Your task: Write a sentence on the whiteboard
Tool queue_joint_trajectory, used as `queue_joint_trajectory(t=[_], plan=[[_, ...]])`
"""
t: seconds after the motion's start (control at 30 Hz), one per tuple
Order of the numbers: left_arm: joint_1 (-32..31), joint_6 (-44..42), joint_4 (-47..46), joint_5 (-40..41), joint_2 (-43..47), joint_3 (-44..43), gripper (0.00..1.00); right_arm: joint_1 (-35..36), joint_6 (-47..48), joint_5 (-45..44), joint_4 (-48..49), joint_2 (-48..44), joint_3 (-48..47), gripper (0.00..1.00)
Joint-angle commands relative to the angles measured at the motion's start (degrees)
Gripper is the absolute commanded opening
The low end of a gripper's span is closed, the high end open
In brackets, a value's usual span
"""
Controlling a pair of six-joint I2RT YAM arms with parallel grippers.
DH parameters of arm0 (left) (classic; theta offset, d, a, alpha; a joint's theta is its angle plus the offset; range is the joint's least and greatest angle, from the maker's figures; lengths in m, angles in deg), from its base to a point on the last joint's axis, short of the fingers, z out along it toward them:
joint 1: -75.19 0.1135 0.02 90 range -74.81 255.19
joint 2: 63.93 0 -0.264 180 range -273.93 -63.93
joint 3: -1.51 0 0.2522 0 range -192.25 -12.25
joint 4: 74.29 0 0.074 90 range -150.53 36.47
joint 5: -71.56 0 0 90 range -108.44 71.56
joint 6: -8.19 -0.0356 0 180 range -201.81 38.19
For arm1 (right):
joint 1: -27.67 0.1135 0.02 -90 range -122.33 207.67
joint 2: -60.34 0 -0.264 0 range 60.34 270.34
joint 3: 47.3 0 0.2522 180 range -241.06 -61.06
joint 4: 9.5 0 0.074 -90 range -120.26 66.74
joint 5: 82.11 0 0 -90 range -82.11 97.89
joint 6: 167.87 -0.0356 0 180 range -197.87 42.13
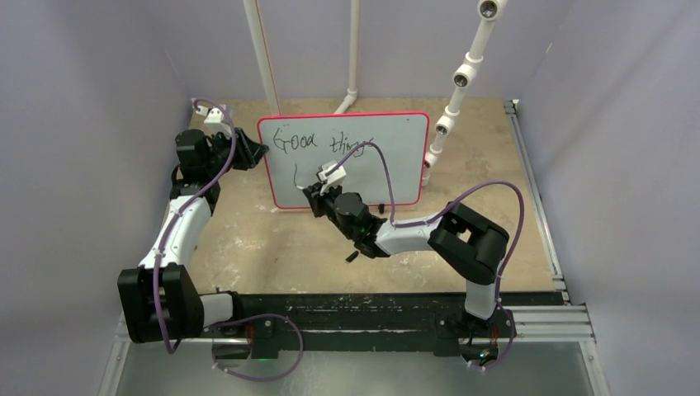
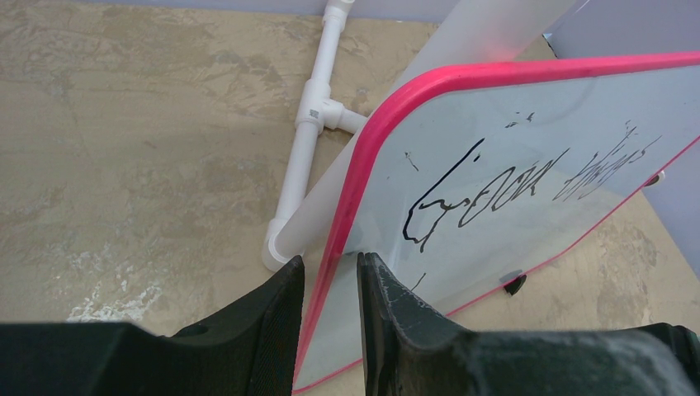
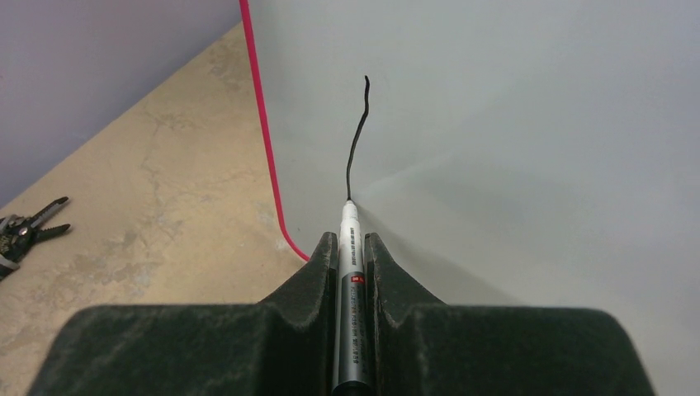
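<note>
The whiteboard [image 1: 388, 165] stands upright on the table, red-pink rim all round. The sentence [image 1: 318, 142] reads "Good things" on the top line, and a single downward stroke [image 3: 357, 136] starts a second line near the board's left edge. My left gripper [image 1: 257, 153] is shut on the board's left rim [image 2: 371, 165], one finger [image 2: 272, 313] behind it and one on the face. My right gripper [image 1: 312, 196] is shut on a grey and white marker [image 3: 350, 272]. The marker's tip touches the board [image 3: 512, 124] at the stroke's lower end.
White PVC pipes [image 1: 264, 58] stand behind the board, and another pipe [image 1: 458, 78] rises at its right. A small black cap [image 1: 352, 256] lies on the table under my right arm. A small pliers-like tool [image 3: 25, 231] lies on the table. Purple walls enclose the table.
</note>
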Motion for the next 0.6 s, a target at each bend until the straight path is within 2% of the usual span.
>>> queue_joint_trajectory(t=[0.0,0.57], plan=[[0.00,-0.40,-1.73,-0.20,1.41,0.34,0.30,0.01,-0.34,-1.75,0.41,-0.57,0.18,0.00],[-0.05,-0.36,-1.73,-0.13,1.49,0.34,0.30,0.01,1.41,-6.19,5.66,-2.61,0.35,0.00]])
